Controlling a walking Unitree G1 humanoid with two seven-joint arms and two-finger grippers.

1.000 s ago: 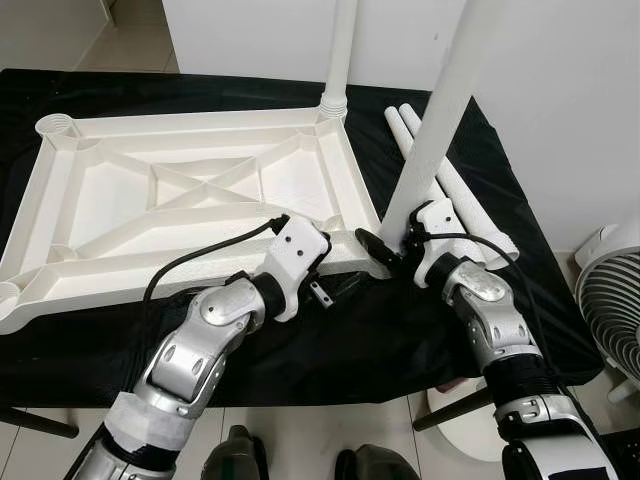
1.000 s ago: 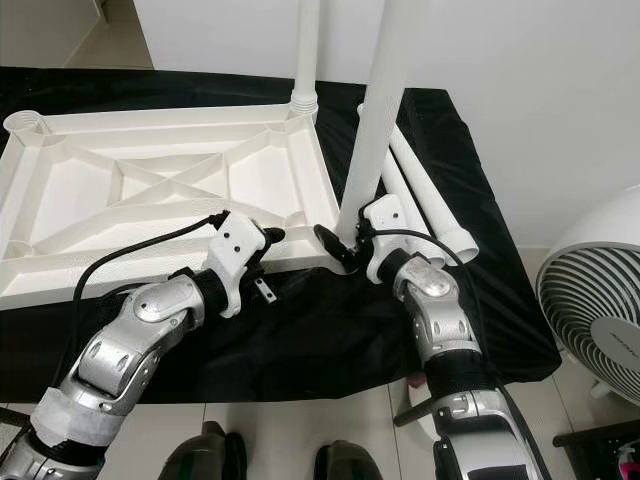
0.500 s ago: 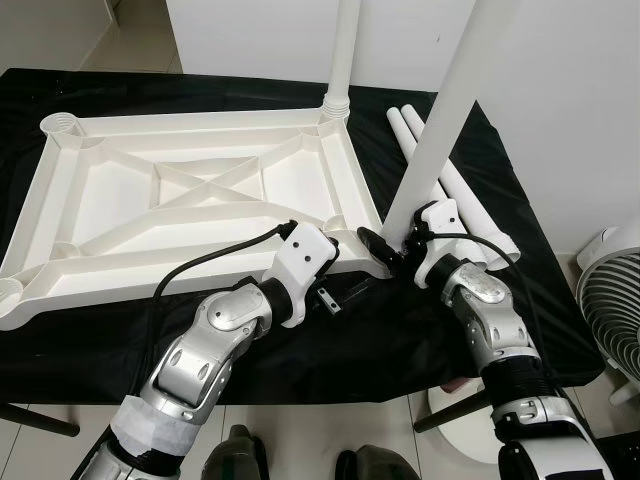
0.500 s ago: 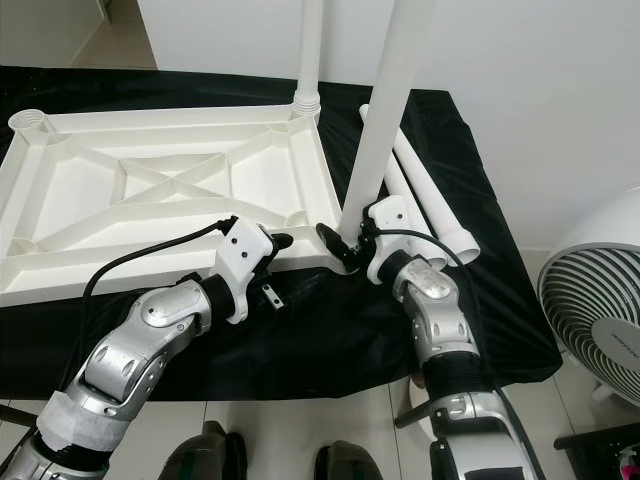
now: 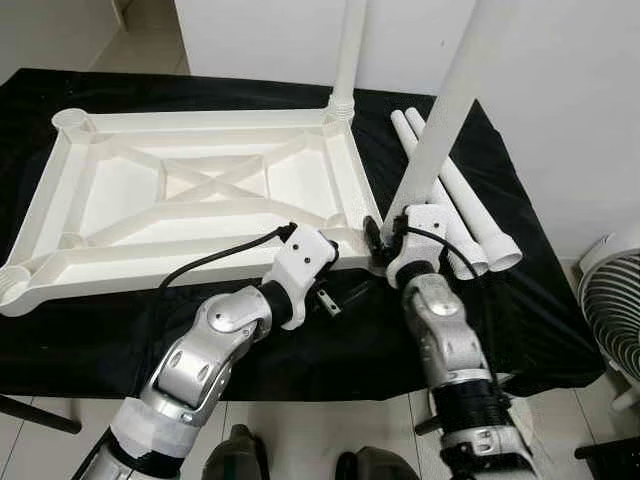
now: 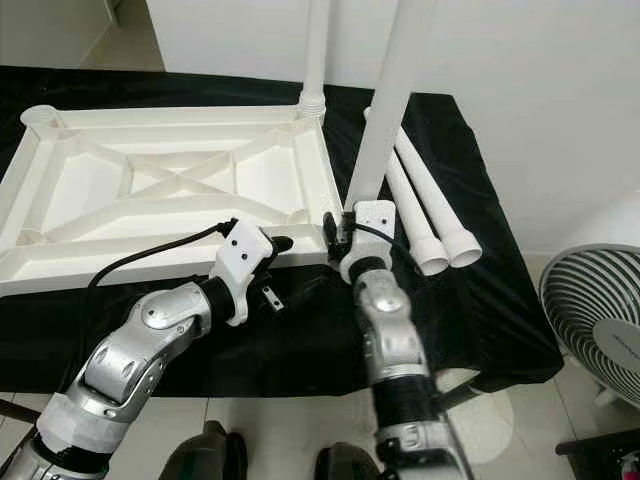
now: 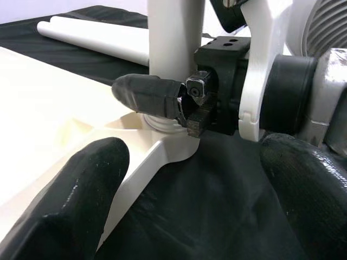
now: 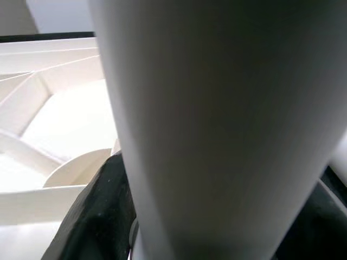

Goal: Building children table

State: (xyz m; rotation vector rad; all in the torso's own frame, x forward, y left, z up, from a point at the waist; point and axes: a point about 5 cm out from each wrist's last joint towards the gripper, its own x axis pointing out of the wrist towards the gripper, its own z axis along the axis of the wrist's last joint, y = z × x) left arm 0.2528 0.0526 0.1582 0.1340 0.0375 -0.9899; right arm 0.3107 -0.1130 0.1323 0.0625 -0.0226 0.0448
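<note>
Lying upside down on the black cloth [image 5: 470,330], the white plastic tabletop [image 5: 200,200] showed its ribbed underside, its long near edge running close to the cloth's front border. One leg [image 5: 348,50] stood upright in the far right corner socket. A second leg [image 5: 440,120] rose tilted from the near right corner, its foot at that socket. The right gripper [image 5: 385,238] was clamped on this leg's lower end; in the right wrist view the white tube sat between the black fingers [image 8: 103,211]. The left gripper [image 5: 325,290] hovered just before the tabletop's near edge, beside the right one, its fingers spread and holding nothing; the left wrist view showed the corner lug between its pads [image 7: 81,200]. Two spare legs [image 5: 460,200] lay side by side on the cloth to the right of the tabletop, near the tilted leg but apart from it. Open cloth remained in front of the near edge and to the right of the spare legs. A fan [image 6: 600,320] stood on the floor beyond the cloth's right border.

Compared with a second earlier, the right forearm had swung inward and now stood nearly straight behind the corner, the gripper closer to the socket. The left gripper had crept a little rightward along the edge.
</note>
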